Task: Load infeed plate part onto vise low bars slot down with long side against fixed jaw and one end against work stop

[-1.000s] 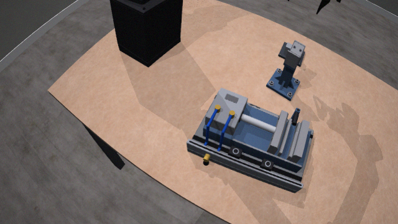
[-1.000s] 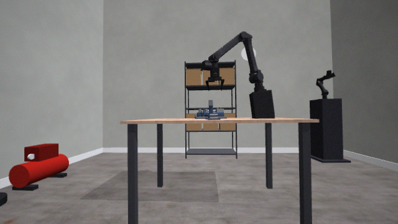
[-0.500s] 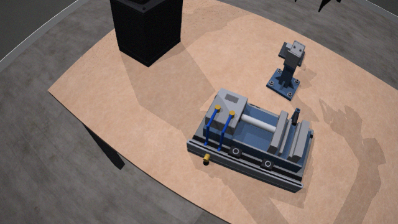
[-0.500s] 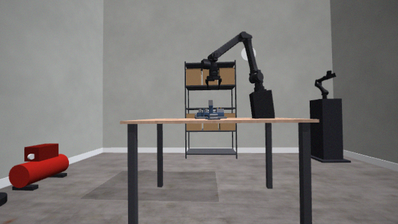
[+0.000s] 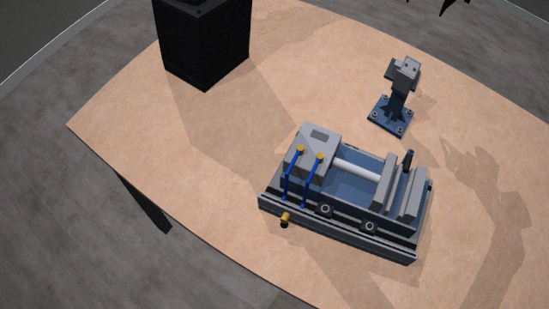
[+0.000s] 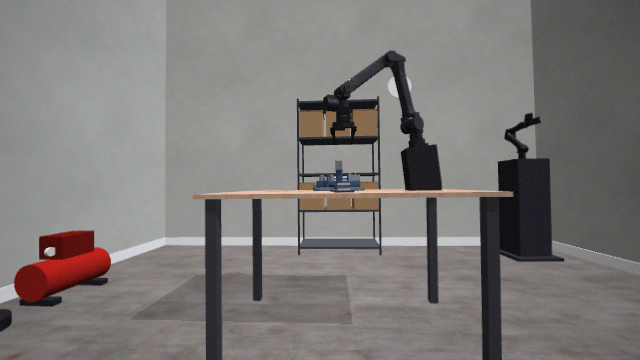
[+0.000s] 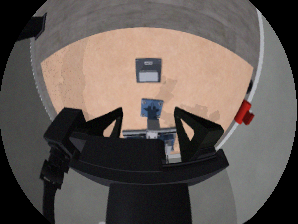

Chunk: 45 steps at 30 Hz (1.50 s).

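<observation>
My gripper is open and empty. It hangs high above the table, fingers pointing down. The open vise stands far below it. The moving jaw sits on the white cylinder rod. The fixed jaw is at the far end, with the dark work stop between the jaws. Nothing lies between the jaws. The V-block stand is beyond the vise. Behind it is the infeed plate with the grey part, small in the wrist view.
The arm's black pedestal stands at the table's back. A shelf rack with boxes is behind the table. A second arm on a black stand is to the right. A red tank lies on the floor.
</observation>
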Tool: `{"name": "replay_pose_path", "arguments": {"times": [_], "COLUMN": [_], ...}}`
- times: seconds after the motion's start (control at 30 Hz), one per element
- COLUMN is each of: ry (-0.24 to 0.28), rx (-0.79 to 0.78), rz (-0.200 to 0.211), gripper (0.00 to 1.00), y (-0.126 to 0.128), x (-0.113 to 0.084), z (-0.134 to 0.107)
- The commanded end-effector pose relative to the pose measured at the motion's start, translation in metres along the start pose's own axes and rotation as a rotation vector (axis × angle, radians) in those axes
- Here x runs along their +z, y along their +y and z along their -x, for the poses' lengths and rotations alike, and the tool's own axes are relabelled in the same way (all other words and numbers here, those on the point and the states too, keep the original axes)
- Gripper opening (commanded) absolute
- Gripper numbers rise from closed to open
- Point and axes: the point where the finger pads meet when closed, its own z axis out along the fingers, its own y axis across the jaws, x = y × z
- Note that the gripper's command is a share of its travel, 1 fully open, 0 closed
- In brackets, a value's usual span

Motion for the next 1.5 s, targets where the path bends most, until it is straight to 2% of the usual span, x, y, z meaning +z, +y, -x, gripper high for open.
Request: {"name": "replay_pose_path", "arguments": {"times": [0.0, 0.57, 1.0, 1.13, 1.17, 1.3, 1.47], "ry": [-0.011, -0.008, 0.000, -0.003, -0.007, 0.000, 0.000], "rx": [-0.005, -0.005, -0.006, -0.005, -0.003, -0.002, -0.001], "rz": [-0.011, -0.008, 0.005, 0.000, -0.007, 0.006, 0.006], "gripper": [0.81, 0.81, 0.81, 0.81, 0.81, 0.81, 0.81], "y": [-0.006, -0.006, -0.002, -0.004, -0.004, -0.002, -0.002], "x": [-0.004, 0.000, 0.013, 0.013, 0.008, 0.021, 0.028], "z": [0.002, 0.002, -0.001, 0.000, -0.001, -0.003, -0.004]}}
